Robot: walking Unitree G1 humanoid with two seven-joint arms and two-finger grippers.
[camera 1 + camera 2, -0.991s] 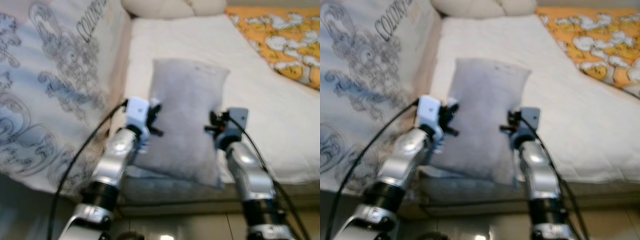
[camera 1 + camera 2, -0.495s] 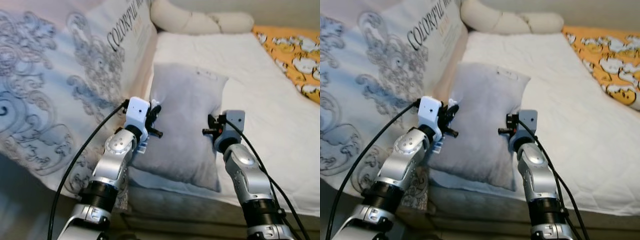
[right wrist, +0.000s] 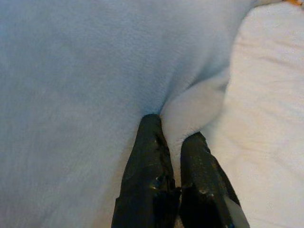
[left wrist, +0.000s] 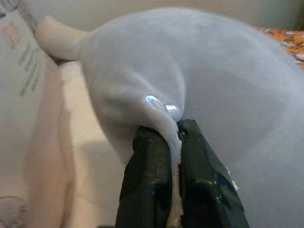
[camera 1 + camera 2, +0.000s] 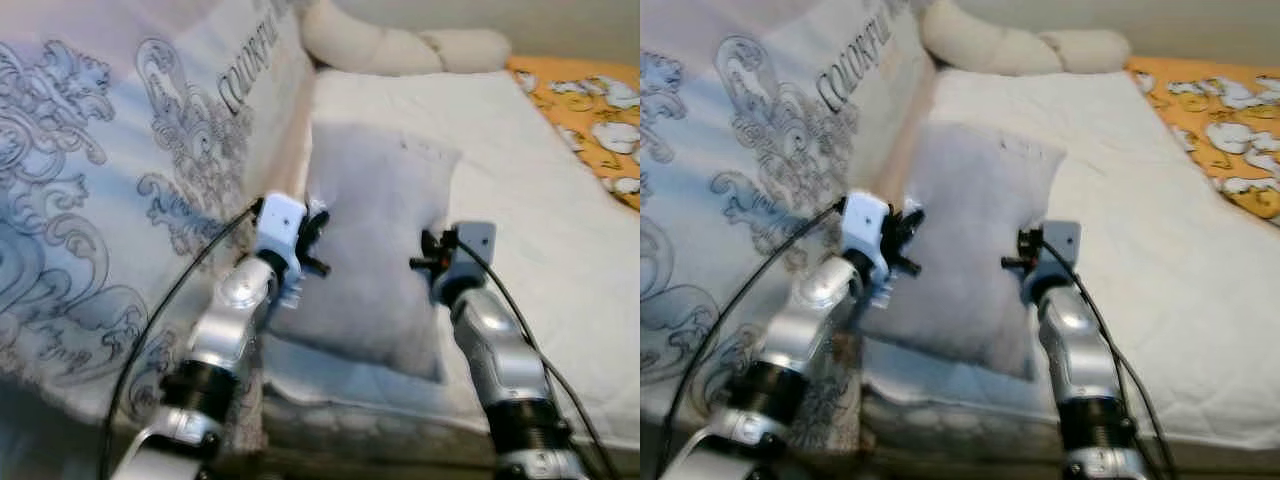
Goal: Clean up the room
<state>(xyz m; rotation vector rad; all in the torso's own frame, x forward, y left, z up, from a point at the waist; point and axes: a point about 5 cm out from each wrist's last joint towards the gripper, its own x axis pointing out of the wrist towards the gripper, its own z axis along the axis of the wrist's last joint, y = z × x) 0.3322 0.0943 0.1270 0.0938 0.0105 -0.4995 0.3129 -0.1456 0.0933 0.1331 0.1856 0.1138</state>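
A big bed (image 5: 520, 200) with a white sheet. On the left leans a pale cover with grey swirls (image 5: 110, 190). Far off lie cream pillows (image 5: 400, 45). An orange blanket (image 5: 590, 95) lies far right.

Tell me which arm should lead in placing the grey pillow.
Neither alone: left end effector and right end effector each pinch an edge of the grey pillow over the white mattress. Probably move both together.

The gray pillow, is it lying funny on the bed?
It isn't lying on it. The gray pillow is held up slanted above the foot of the white mattress, far from the cream pillows at the head. The left tool and right tool each pinch a side of it.
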